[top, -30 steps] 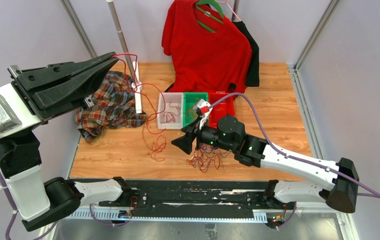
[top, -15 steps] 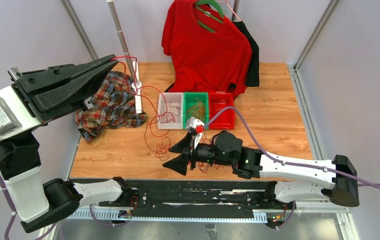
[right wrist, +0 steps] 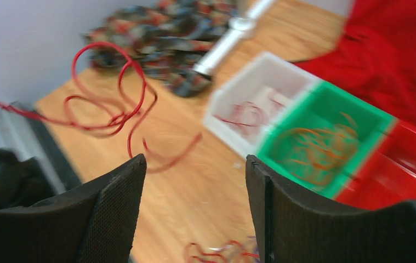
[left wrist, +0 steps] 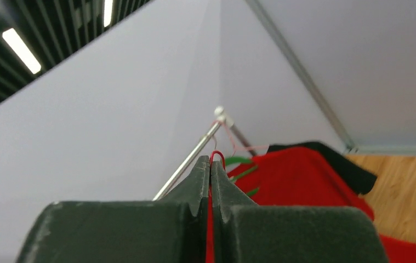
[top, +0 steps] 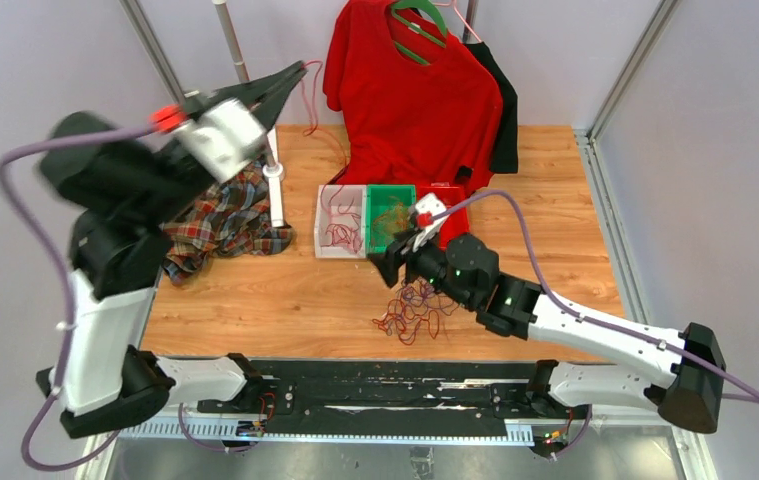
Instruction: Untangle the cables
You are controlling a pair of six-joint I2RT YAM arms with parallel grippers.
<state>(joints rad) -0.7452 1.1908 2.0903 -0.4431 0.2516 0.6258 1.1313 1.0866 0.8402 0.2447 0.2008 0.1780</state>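
My left gripper (top: 298, 70) is raised high at the back left, near the steel pole (top: 245, 75), and is shut on a thin red cable (left wrist: 216, 154) that loops out past its tips. That cable trails down to the white bin (top: 321, 222), where red cables (top: 338, 236) lie coiled. A tangle of red and purple cables (top: 415, 312) lies on the wooden table in front of the bins. My right gripper (top: 384, 264) hovers open well above and behind that tangle, with nothing between its fingers (right wrist: 122, 186). A red cable loop (right wrist: 112, 82) hangs in the air to its left.
Three bins stand in a row: white (right wrist: 260, 82), green (top: 389, 192) holding orange cables, and red (top: 455, 228). A plaid shirt (top: 217, 215) lies at the left by the pole's base. A red shirt (top: 410, 100) hangs at the back.
My left arm swung down and toward the back right, carrying the red cable along. My right gripper moved from the near table edge back toward the bins, still open.
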